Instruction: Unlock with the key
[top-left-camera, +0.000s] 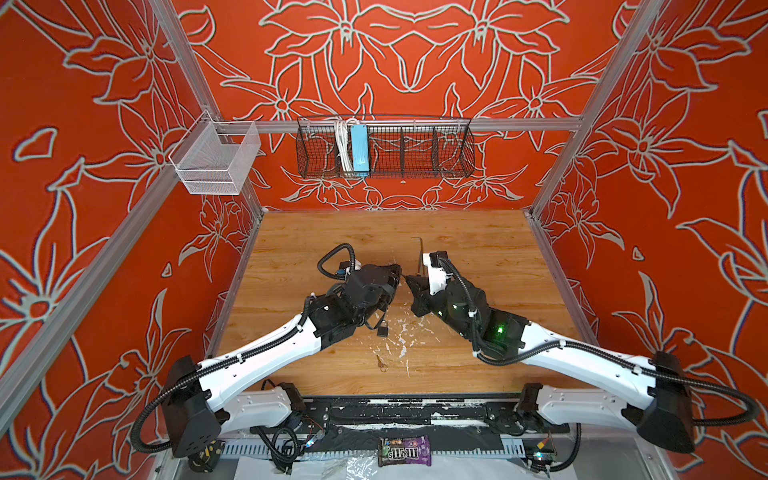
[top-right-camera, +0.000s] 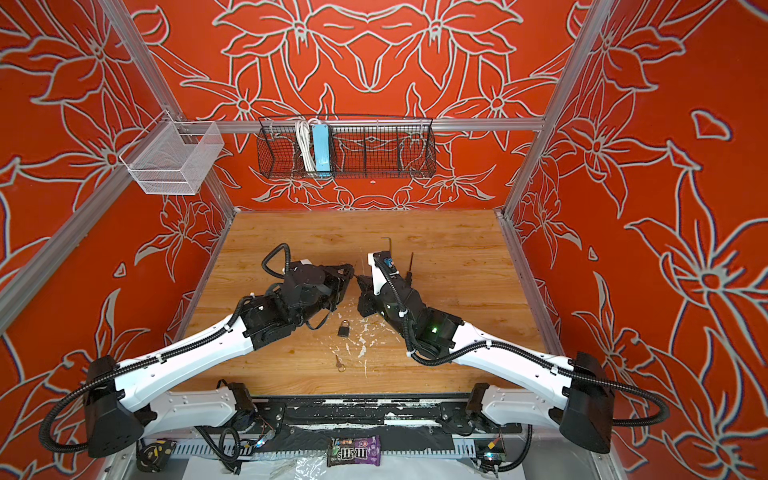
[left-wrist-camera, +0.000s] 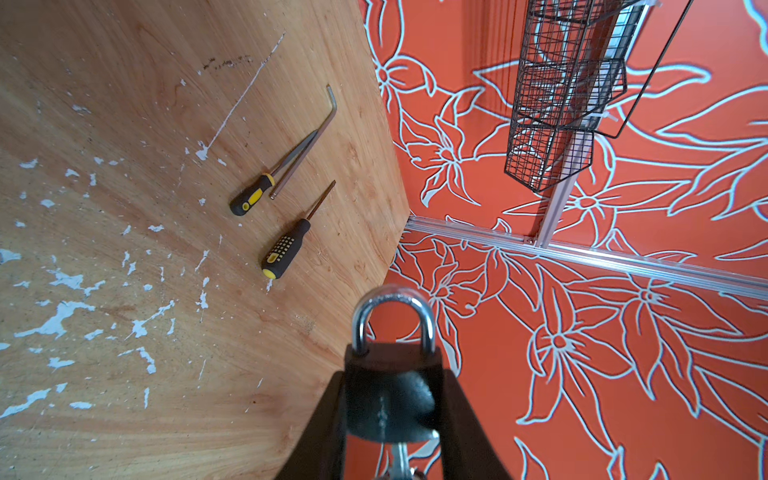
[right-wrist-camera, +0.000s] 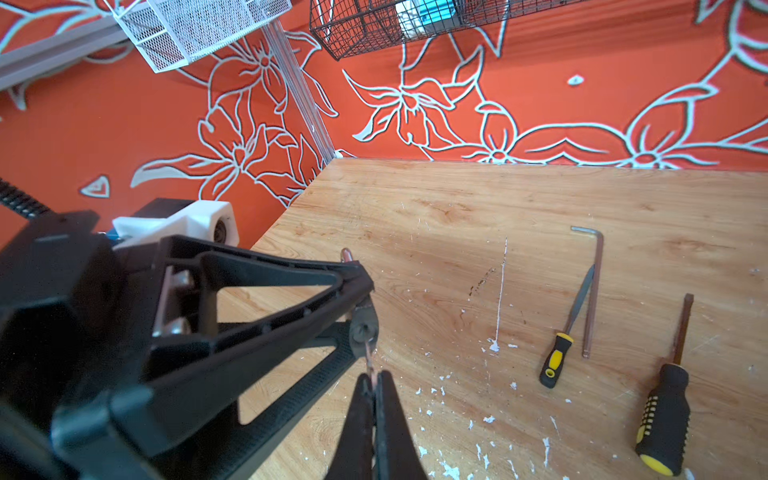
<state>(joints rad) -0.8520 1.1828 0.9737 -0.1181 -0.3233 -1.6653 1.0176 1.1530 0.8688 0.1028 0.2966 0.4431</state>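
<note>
- Bench (top-left-camera: 490, 245): the two arms meet above its middle, tip to tip, both clear of the wood.
- Left pincer (left-wrist-camera: 390, 376): pinching the padlock (left-wrist-camera: 390, 399) across its body, held in the air. The shackle (left-wrist-camera: 392, 309) stands clear of the tips and both its legs look seated, so we judge it not yet unlocked.
- Right pincer (right-wrist-camera: 375, 380): pressed together on the key (right-wrist-camera: 370, 359), a thin grip on its head.
- Relation that matters: the padlock lies straight ahead of the right pincer, keyhole end facing it and shackle end on the far side. The key's long axis runs nearly in line with the padlock's own. The key tip meets the keyhole face, but we cannot tell how deep it sits. In our judgement the coming move is a twist about that shared axis by the right arm while the left holds firm.
- View differences: both wrist views show key tip against keyhole. The left wrist view shows the closed shackle, and the keyhole end is blurred there. In both top views the two pincers hide the contact.
- Also in a top view: a second padlock (top-left-camera: 382, 331) and a second key (top-left-camera: 381, 365) lie loose on the bench, nearer the arm bases, untouched.
</note>
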